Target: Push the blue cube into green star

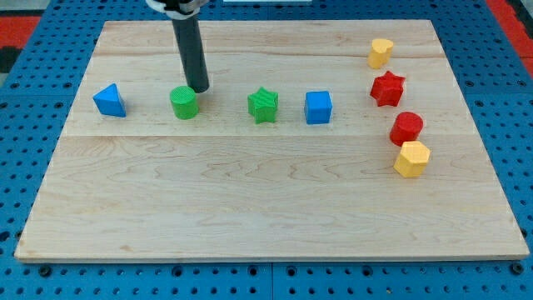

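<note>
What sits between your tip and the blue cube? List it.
In the camera view, the green star lies between my tip and the blue cube. The green cylinder sits just below-left of my tip, not between them.

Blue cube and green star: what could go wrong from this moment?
My tip is beside the green cylinder, left of the green star; the blue cube is on the star's right. A straight path there may knock the star away. An off-centre push might slide the cube past it.
</note>
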Robot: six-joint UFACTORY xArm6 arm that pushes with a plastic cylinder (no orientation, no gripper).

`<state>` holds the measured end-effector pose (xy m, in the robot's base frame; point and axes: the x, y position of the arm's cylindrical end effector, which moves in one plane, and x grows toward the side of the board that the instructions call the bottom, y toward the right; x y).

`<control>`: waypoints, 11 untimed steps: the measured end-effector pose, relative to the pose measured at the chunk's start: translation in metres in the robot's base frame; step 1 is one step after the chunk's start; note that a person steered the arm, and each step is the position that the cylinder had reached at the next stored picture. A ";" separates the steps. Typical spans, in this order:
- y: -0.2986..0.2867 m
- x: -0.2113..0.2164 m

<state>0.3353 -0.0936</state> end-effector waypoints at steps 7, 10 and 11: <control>0.205 0.047; 0.073 0.054; 0.032 0.054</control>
